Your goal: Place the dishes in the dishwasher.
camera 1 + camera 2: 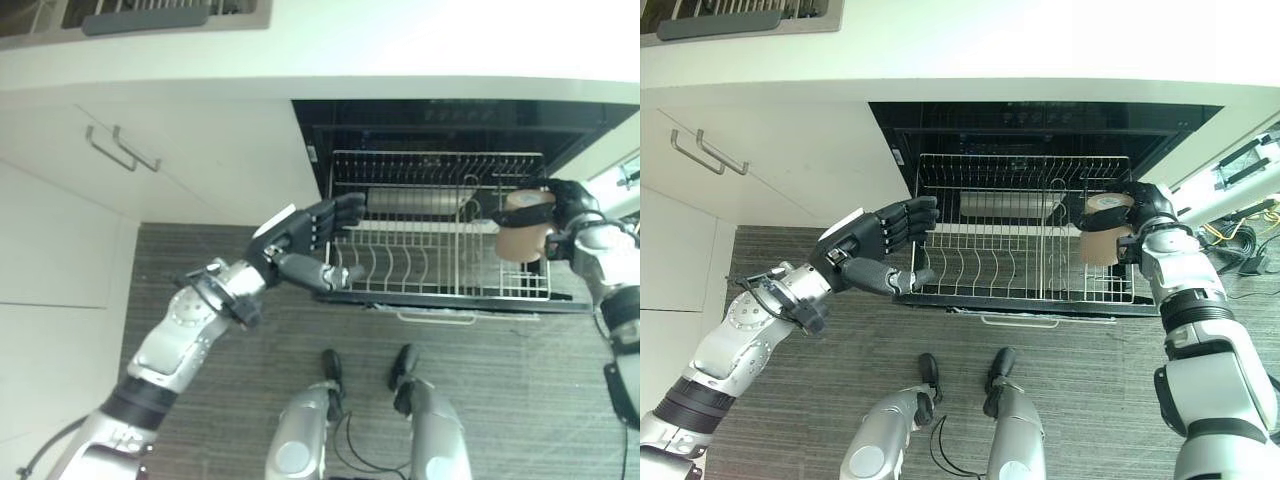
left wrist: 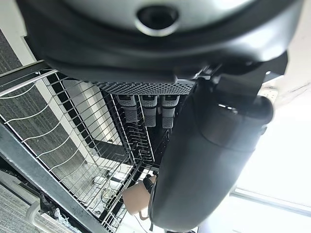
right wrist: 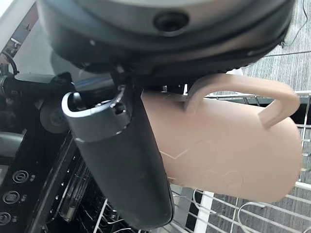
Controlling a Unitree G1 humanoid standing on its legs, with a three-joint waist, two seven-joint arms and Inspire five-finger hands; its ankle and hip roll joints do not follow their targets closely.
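A beige mug [image 3: 228, 145] with a loop handle is held in my right hand [image 1: 1145, 205], whose fingers and thumb curl round it. The mug [image 1: 520, 228] hangs over the right end of the pulled-out wire rack [image 1: 430, 262] of the open dishwasher [image 1: 460, 125]. My left hand [image 1: 305, 235] rests at the rack's left front corner with its fingers straight along the rim and its thumb [image 1: 310, 270] near the front edge, holding nothing. A metal panel shows through the wires at the back of the rack.
White cabinet doors with bar handles [image 1: 120, 148] stand left of the dishwasher. The white countertop [image 1: 400, 50] runs above it. The rack's front handle [image 1: 435, 318] juts out over the dark wood-grain floor [image 1: 520, 400]. Cables [image 1: 1240, 250] lie at the far right.
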